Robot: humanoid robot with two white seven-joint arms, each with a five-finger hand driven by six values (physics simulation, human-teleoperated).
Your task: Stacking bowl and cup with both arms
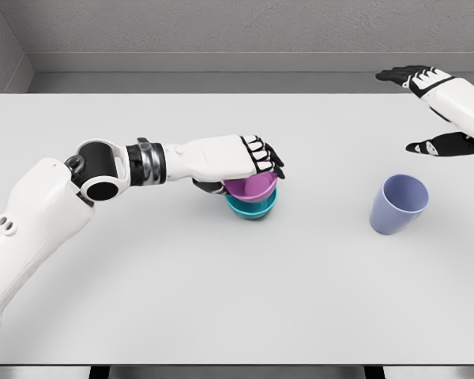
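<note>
One left hand point(249, 158) grips the purple bowl point(251, 186) (just above the teal bowl point(251, 207)).

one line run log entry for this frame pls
left hand: shut on pink bowl | pink bowl: held just above teal bowl | right hand: open, raised, holds nothing | blue cup: upright, untouched
</note>
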